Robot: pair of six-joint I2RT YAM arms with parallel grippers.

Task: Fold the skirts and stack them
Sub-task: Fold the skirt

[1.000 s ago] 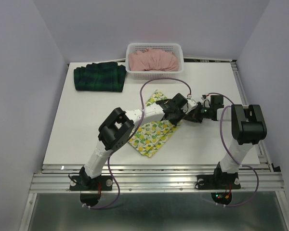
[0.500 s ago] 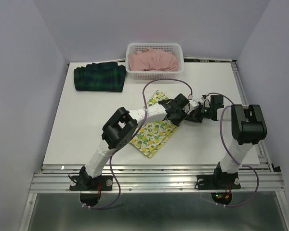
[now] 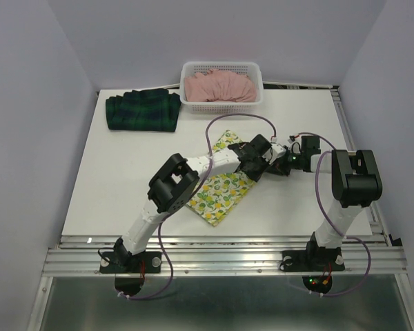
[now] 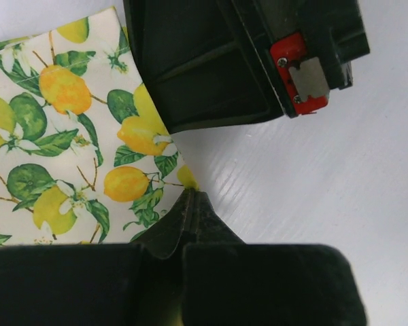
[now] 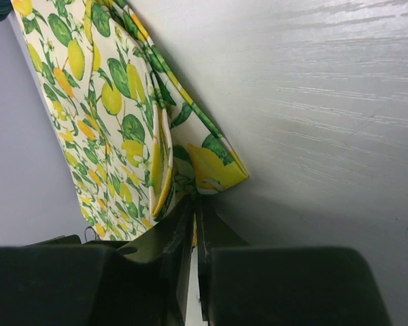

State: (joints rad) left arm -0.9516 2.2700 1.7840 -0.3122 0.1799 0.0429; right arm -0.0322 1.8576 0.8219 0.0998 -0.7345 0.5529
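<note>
The lemon-print skirt [image 3: 219, 187] lies folded on the white table near its middle. Both grippers meet at its right edge. My left gripper [image 3: 257, 165] is shut on the skirt's edge [image 4: 149, 136]; its jaws close at the hem [image 4: 190, 195]. My right gripper [image 3: 268, 167] is starting to open at a folded corner of the same skirt [image 5: 214, 170], with its jaws slightly apart [image 5: 196, 204]. The plaid skirt [image 3: 143, 111] lies folded at the far left. The pink skirt [image 3: 219, 87] is in the basket.
The white lattice basket [image 3: 221, 67] stands at the table's far edge. The right gripper's black body with a red part [image 4: 296, 58] is close beside the left gripper. A metal rail [image 3: 221, 243] runs along the near edge.
The left arm's elbow has shifted a little to the right. Both grippers stay at the lemon skirt's right edge, and the skirt has barely moved.
</note>
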